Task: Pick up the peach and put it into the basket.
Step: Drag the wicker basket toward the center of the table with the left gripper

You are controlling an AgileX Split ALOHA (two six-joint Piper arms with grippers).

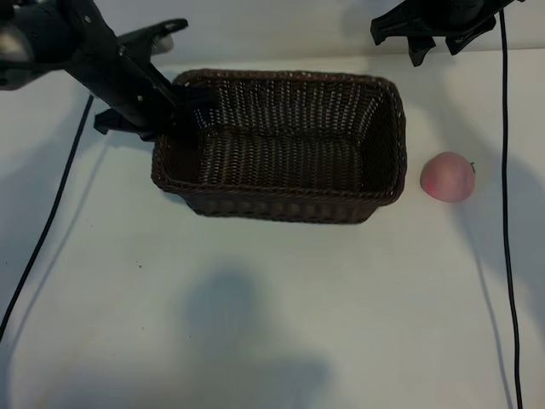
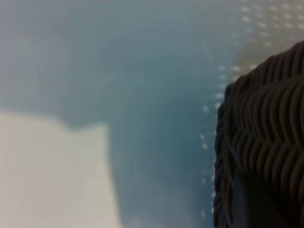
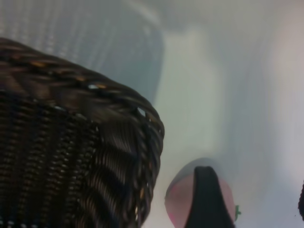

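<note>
The dark brown wicker basket (image 1: 281, 145) stands in the middle of the white table. My left gripper (image 1: 186, 104) reaches in from the left and is shut on the basket's rim at its far left corner; in the left wrist view the weave of the basket (image 2: 266, 142) shows close up on the right. The pink peach (image 1: 448, 176) lies on the table just right of the basket, apart from it. My right gripper (image 1: 434, 49) hangs open above the far right, behind the peach, holding nothing. In the right wrist view one dark finger (image 3: 204, 199) covers part of the peach (image 3: 178, 199), beside the basket's corner (image 3: 95, 142).
A black cable (image 1: 509, 213) runs down the table's right side, close to the peach. Another cable (image 1: 47, 221) trails along the left. Bare white tabletop (image 1: 272, 324) stretches in front of the basket.
</note>
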